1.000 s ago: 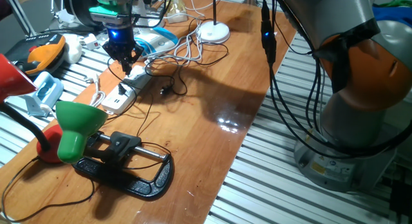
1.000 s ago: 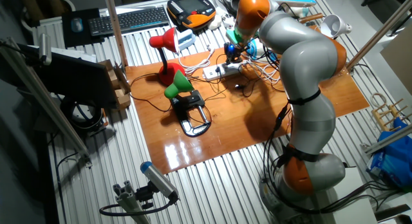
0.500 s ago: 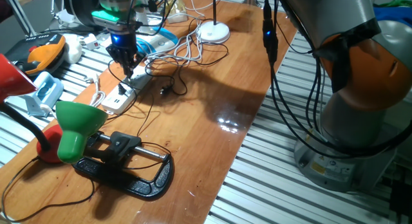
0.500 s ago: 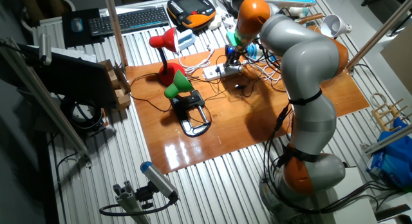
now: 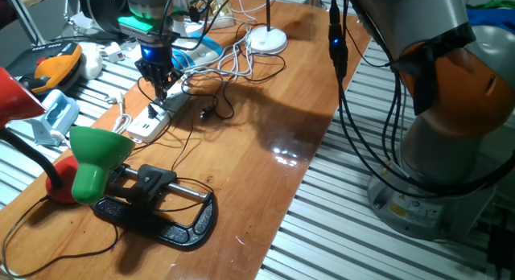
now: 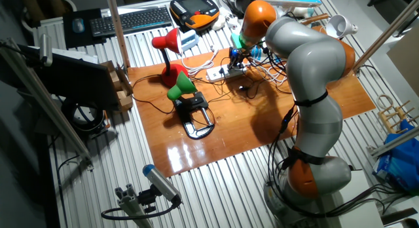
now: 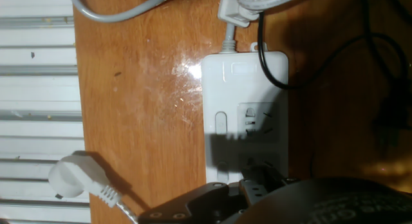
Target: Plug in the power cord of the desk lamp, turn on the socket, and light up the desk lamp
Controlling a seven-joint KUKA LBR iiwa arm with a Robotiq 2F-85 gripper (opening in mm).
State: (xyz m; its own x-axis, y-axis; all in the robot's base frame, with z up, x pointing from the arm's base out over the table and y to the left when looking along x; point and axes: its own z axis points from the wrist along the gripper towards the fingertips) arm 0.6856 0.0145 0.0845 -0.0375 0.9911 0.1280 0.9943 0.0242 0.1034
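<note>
The socket (image 5: 153, 117) is a long white power strip lying on the wooden table's far left; it also shows in the other fixed view (image 6: 219, 73). My gripper (image 5: 158, 80) hangs just above its far end, fingers drawn together. In the hand view the socket (image 7: 244, 89) fills the middle, with a small switch (image 7: 221, 121) beside an outlet (image 7: 257, 121). My dark gripper (image 7: 251, 184) sits low over the socket. The green desk lamp (image 5: 96, 155) is held in a black clamp (image 5: 161, 212). Its thin black cord (image 5: 208, 113) lies loose beside the socket.
A red lamp (image 5: 16, 91) stands at the left edge. A white round base (image 5: 266, 40) and tangled white cables lie behind the socket. A loose white plug (image 7: 74, 176) lies at the table's edge. An orange pendant (image 5: 56, 63) sits far left.
My hand has lowered slightly toward the socket, and the fingers have stayed drawn together.
</note>
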